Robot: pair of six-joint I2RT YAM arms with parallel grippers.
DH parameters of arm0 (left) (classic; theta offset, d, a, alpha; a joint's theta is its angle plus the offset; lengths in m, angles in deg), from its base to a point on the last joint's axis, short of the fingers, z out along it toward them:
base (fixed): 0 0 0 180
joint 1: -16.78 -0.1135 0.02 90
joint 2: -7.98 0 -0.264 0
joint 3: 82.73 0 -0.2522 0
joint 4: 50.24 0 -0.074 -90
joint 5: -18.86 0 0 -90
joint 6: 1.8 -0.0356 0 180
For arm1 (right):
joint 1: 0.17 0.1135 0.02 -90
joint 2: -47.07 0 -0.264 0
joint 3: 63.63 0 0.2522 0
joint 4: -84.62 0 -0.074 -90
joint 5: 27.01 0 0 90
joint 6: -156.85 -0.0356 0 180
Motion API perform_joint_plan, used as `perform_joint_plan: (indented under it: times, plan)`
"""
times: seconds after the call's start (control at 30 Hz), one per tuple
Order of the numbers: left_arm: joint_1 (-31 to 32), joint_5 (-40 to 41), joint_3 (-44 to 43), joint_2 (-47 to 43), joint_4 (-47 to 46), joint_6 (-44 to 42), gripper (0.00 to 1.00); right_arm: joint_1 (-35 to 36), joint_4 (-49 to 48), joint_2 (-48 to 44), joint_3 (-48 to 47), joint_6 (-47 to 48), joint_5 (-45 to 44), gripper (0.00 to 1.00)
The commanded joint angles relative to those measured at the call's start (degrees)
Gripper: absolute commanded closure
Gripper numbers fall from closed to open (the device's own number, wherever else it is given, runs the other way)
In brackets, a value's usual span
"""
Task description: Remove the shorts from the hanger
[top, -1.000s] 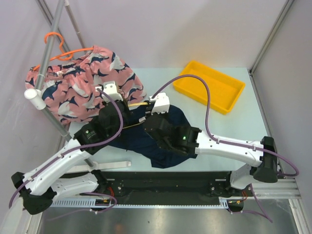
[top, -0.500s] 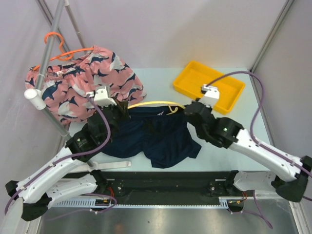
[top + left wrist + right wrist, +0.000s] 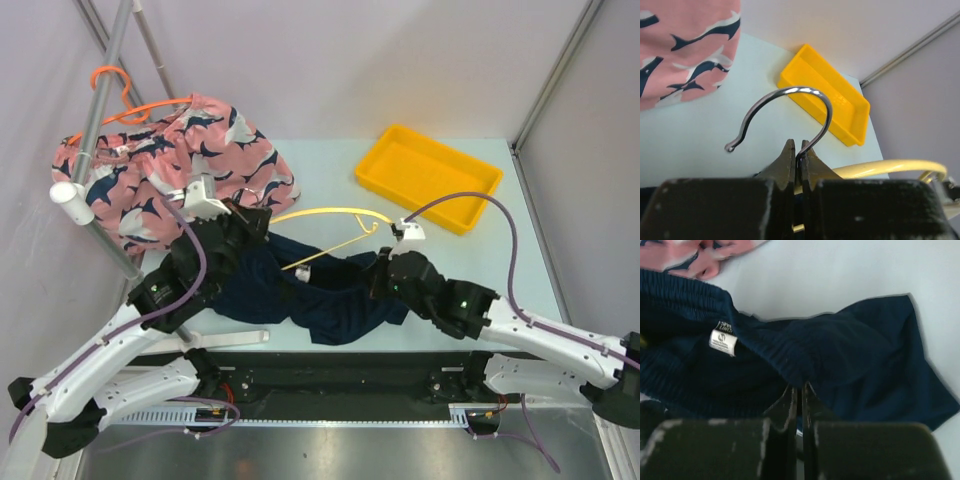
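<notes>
The navy shorts (image 3: 330, 300) lie crumpled on the table, also in the right wrist view (image 3: 860, 355). A yellow hanger (image 3: 320, 212) with a metal hook (image 3: 790, 95) sits tilted above them, one end still in the fabric. My left gripper (image 3: 250, 212) is shut on the hook's stem (image 3: 799, 150). My right gripper (image 3: 380, 280) is shut on a fold of the navy shorts' waistband (image 3: 801, 385). The pink shark-print shorts (image 3: 170, 175) hang on an orange hanger (image 3: 125, 105) on the rack.
A yellow tray (image 3: 430, 175) stands at the back right, also in the left wrist view (image 3: 830, 100). The grey rack pole (image 3: 100, 130) slants across the left side. A white label (image 3: 722, 341) shows inside the waistband.
My right gripper has come back from near the tray and down onto the navy shorts' right side, shut on the fabric. The hanger has tilted up with one end still in the waistband. The left gripper keeps the hook.
</notes>
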Motion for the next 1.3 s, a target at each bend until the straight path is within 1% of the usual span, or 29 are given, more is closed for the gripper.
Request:
perform_joint_plan:
  times: [0.0, 0.1, 0.13, 0.23, 0.37, 0.4, 0.5, 0.57, 0.77, 0.87, 0.9, 0.97, 1.0, 1.07, 1.1, 1.13, 1.27]
  plan:
    - [-0.7, -10.7, -1.3, -1.5, -9.4, 18.9, 0.99, 5.2, -16.8, 4.2, 1.6, -0.6, 5.4, 1.0]
    - [-1.1, -15.8, 1.3, -2.7, -14.9, 26.2, 1.0, 4.6, -15.2, 5.2, 1.8, -4.6, 3.0, 1.0]
    - [-1.1, -16.7, 1.7, -3.0, -16.9, 27.3, 1.0, 4.1, -14.6, 5.2, 1.8, -5.4, 2.8, 1.0]
    - [-1.1, -18.0, 1.5, -3.9, -17.1, 29.2, 1.0, 3.1, -13.8, 3.9, 2.1, -6.3, 2.9, 1.0]
    - [-1.2, -15.8, 1.1, -5.1, -13.3, 29.0, 1.0, 3.9, -12.6, -1.1, 3.0, -6.5, -1.0, 1.0]
    - [-1.1, -15.0, 1.8, -5.4, -13.4, 29.5, 1.0, 3.8, -11.9, -2.2, 3.3, -6.9, -2.4, 1.0]
    - [-1.1, -15.5, 3.4, -6.4, -15.5, 30.1, 1.0, 2.4, -10.7, -5.2, 4.2, -7.1, -2.1, 1.0]
    - [-1.1, -17.4, 2.9, -5.9, -15.8, 29.6, 1.0, 1.3, -10.1, -5.7, 4.3, -7.2, -1.8, 1.0]
    - [-1.1, -24.6, -2.0, -4.7, -13.8, 23.1, 1.0, -1.9, -12.1, -6.0, 4.3, -4.2, 0.8, 1.0]
    - [-1.1, -26.0, -4.1, -6.0, -9.6, 19.5, 1.0, -6.3, -11.5, -9.5, 4.1, -2.7, 1.3, 1.0]
    - [-1.1, -26.0, -4.7, -7.4, -8.4, 17.7, 1.0, -9.6, -9.9, -12.1, 3.7, -1.3, 1.4, 1.0]
    - [-1.1, -25.5, -5.3, -8.8, -5.3, 16.1, 1.0, -12.8, -7.8, -14.9, 3.2, 0.4, 1.1, 1.0]
    - [-1.1, -25.2, -5.6, -9.5, -4.1, 14.9, 1.0, -14.7, -5.5, -17.4, 2.8, 2.7, 0.5, 1.0]
    - [-1.1, -24.4, -5.6, -11.8, -1.5, 13.9, 1.0, -19.9, -3.3, -19.7, 1.2, 4.9, 0.0, 1.0]
    - [-1.1, -23.6, -5.5, -12.5, -0.9, 13.2, 1.0, -21.5, -1.4, -20.4, 0.7, 6.0, -0.1, 1.0]
    - [-1.1, -23.2, -5.4, -13.3, -0.2, 13.0, 1.0, -24.9, -0.6, -21.6, -0.6, 8.1, -0.1, 1.0]
    - [-1.1, -22.1, -4.7, -16.3, 1.6, 11.6, 1.0, -31.6, 3.0, -21.2, -4.4, 12.4, 1.5, 1.0]
